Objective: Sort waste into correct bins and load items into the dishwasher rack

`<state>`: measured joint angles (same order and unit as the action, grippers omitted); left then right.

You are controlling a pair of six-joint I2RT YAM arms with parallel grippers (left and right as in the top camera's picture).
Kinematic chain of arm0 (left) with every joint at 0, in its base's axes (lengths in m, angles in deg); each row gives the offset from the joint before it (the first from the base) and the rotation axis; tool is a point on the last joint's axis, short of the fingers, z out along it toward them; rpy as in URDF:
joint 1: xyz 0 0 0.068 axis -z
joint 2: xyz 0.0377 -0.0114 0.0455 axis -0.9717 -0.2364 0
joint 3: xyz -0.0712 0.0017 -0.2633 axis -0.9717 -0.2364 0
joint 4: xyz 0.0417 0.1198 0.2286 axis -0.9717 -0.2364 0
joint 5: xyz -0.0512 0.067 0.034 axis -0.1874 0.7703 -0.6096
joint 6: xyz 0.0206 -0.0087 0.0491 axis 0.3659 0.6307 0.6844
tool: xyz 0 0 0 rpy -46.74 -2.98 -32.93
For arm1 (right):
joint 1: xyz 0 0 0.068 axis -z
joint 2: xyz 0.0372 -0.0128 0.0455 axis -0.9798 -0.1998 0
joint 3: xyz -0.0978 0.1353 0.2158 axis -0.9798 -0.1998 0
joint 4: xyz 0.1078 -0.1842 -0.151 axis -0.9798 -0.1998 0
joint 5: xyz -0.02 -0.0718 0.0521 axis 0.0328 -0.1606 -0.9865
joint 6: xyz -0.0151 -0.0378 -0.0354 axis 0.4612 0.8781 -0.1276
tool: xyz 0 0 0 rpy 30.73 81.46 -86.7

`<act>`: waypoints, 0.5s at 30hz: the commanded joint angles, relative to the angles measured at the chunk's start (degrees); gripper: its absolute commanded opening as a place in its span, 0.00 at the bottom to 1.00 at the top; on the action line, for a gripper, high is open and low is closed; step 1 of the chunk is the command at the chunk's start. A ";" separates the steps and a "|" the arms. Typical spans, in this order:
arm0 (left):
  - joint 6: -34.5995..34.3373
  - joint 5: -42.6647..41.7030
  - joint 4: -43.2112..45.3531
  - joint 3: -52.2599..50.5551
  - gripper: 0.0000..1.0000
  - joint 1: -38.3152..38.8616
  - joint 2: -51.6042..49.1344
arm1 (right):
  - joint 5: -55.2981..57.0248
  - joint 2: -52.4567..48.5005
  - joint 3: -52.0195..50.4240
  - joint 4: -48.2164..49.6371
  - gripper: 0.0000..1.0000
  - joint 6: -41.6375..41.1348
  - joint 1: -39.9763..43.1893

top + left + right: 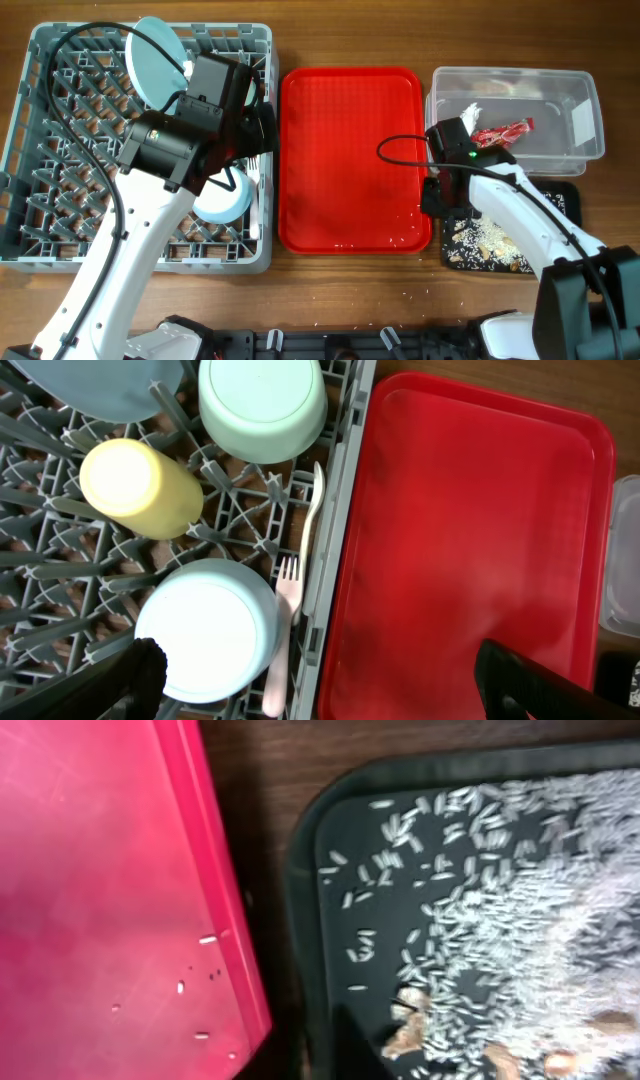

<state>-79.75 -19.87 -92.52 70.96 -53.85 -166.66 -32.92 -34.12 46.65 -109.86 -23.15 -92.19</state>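
The grey dishwasher rack holds the light-blue plate upright. In the left wrist view it also holds two mint bowls, the yellow cup, the fork and the spoon. My left gripper hangs open over the rack's right wall, holding nothing. The red wrapper and white tissue lie in the clear tub. Rice scraps cover the black tray. My right gripper sits shut on that tray's left edge, gripping it.
The flat red serving tray lies between the rack and the two bins, with a few stray grains near its right rim. A narrow strip of bare wood separates it from the black tray. Both arms' cables loop above the table.
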 commanded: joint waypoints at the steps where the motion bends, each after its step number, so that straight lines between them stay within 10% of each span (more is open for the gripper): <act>1: -0.33 -0.33 0.11 0.07 1.00 -0.24 -0.07 | -0.46 -0.72 -1.36 -0.26 0.04 1.40 0.07; 13: -0.33 -0.33 0.13 0.07 1.00 -0.24 -0.07 | -9.05 -0.72 -1.36 0.96 0.09 10.71 0.07; 15: -0.33 -0.33 0.13 0.07 1.00 -0.24 -0.07 | -7.13 -0.72 -0.87 0.87 0.38 11.02 0.07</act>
<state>-79.75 -19.89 -92.55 70.96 -53.85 -166.66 -40.38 -34.12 45.97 -108.98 -13.14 -92.08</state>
